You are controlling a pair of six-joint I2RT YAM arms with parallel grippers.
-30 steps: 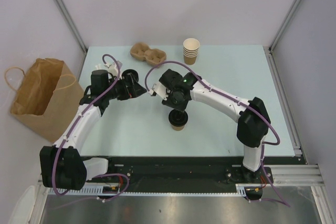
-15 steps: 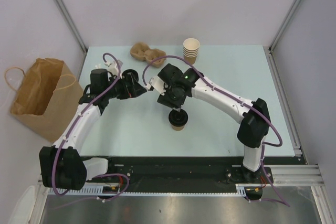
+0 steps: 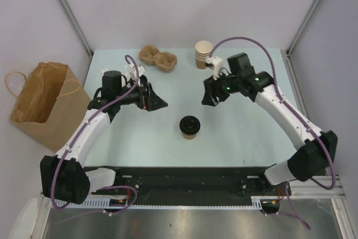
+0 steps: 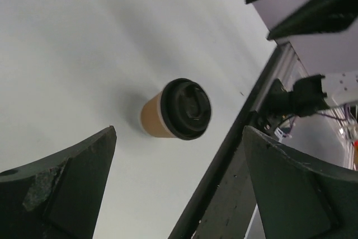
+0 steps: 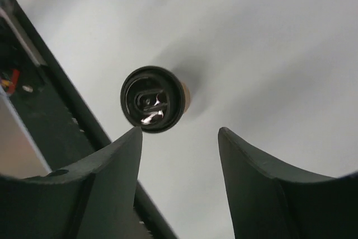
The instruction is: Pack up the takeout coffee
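Standing upright on the table [image 3: 140,141]: the takeout coffee [image 3: 190,126], lid on, touched by neither arm.
Brown bag [image 3: 42,102] off the left edge; left gripper [image 3: 159,103] spread wide, near the cup; tray [image 3: 158,57] and cup stack [image 3: 203,54] along the far edge; right gripper [image 3: 207,99] only partly open, beyond and right of it.

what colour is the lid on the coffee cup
Black. The lid sits on a tan cup; the left wrist view shows it best.
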